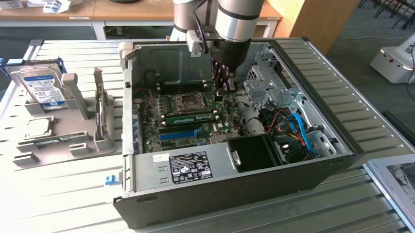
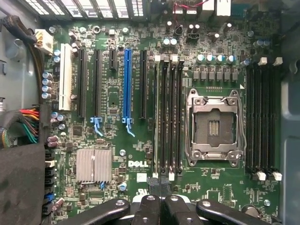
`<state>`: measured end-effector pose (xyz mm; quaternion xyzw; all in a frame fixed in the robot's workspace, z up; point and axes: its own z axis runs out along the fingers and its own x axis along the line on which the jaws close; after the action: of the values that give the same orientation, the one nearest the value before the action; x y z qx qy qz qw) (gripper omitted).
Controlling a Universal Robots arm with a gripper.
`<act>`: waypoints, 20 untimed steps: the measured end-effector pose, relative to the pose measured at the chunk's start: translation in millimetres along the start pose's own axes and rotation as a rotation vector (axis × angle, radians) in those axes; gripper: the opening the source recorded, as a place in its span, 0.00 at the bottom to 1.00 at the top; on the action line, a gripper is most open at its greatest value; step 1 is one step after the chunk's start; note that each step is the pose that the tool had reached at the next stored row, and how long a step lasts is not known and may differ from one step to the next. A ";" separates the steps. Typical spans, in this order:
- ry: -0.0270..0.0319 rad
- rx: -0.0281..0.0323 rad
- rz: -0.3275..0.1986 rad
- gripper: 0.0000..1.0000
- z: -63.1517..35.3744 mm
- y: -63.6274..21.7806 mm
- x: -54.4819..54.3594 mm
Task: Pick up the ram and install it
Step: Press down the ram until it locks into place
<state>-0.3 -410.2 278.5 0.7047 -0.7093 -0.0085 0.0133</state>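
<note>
Exterior view: my gripper hangs inside the case above the board, and the ram looks seated beside the socket. Wrist view: fingers clenched, empty; install looks done

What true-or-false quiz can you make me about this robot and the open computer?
1. The computer case is open on top, so its motherboard shows. True.
2. The processor socket has a chip in it. False: the socket is empty.
3. The claw is shut and sits above the motherboard, inside the case. True.
4. The hard drive is inside the case. False: it stands in a gray holder outside the case, at the exterior view's left.
5. One long slot on the motherboard is blue. True.
</note>
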 end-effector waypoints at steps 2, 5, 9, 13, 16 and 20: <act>-0.0001 0.0000 0.000 0.10 2.1 -0.1 0.0; -0.0001 0.0000 0.000 0.10 5.3 -0.2 -0.1; 0.0000 0.0001 0.000 0.10 9.6 -0.3 -0.1; -0.0001 0.0000 0.000 0.10 14.0 -0.4 -0.1; -0.0001 0.0000 0.000 0.10 17.5 -0.5 -0.1; -0.0001 0.0000 0.000 0.10 21.9 -0.7 -0.2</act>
<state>-0.3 -410.2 256.7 0.7046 -0.7095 -0.0085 0.0132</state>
